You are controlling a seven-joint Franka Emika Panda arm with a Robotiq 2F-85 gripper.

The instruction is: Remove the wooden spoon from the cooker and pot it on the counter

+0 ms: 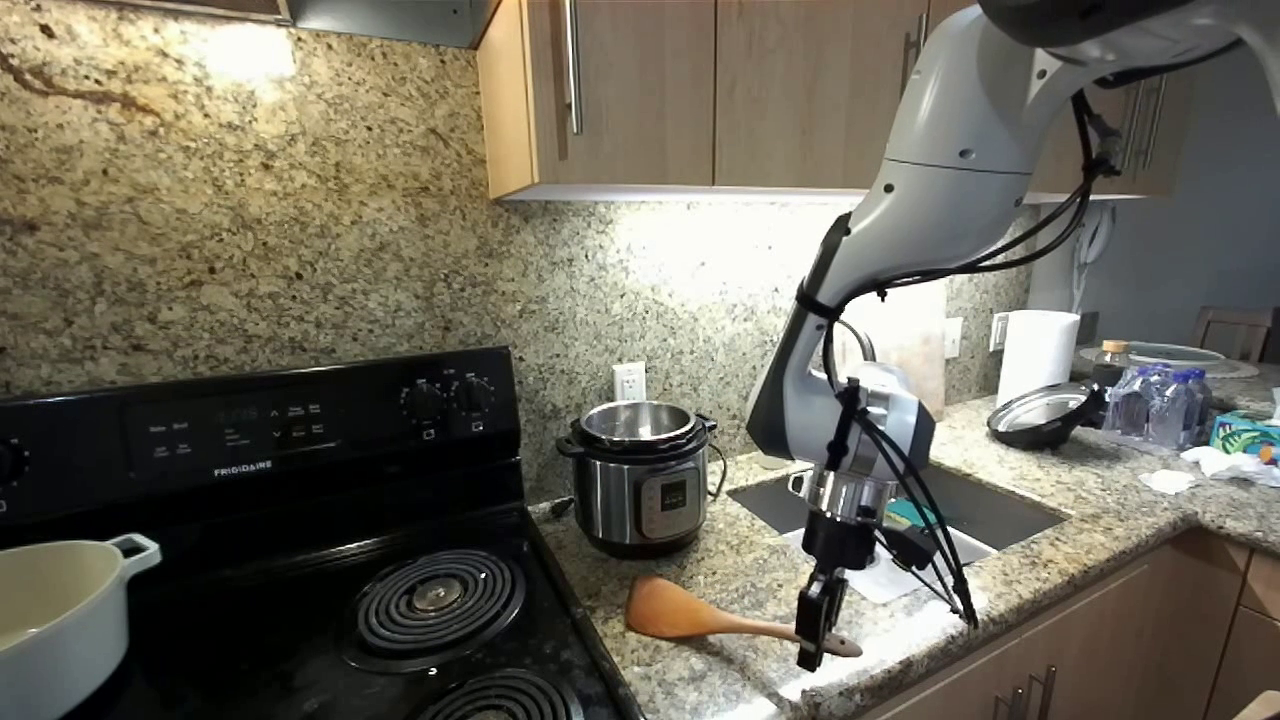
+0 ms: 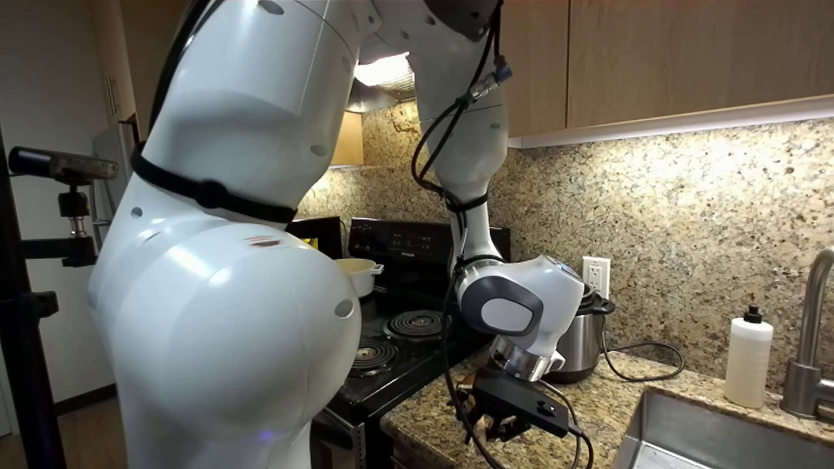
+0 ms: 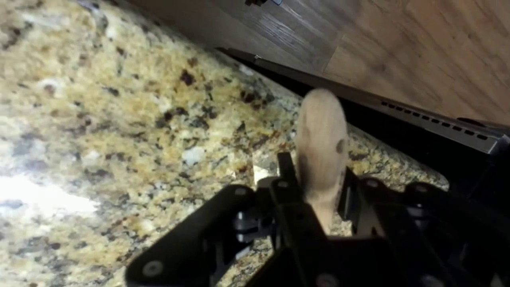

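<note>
The wooden spoon is low over the counter, in front of the cooker, its bowl toward the stove. I cannot tell whether it touches the counter. My gripper points down at its handle, near the handle's end. In the wrist view the handle lies between my two fingers, which appear shut on it; the handle's end sticks out beyond them. The cooker stands upright with no lid on it and also shows in an exterior view, partly behind the arm, where my gripper hides most of the spoon.
The black coil-burner stove adjoins the counter and carries a white pot. A steel sink lies on the cooker's other side. A soap bottle and faucet stand behind it. A cord trails from the cooker.
</note>
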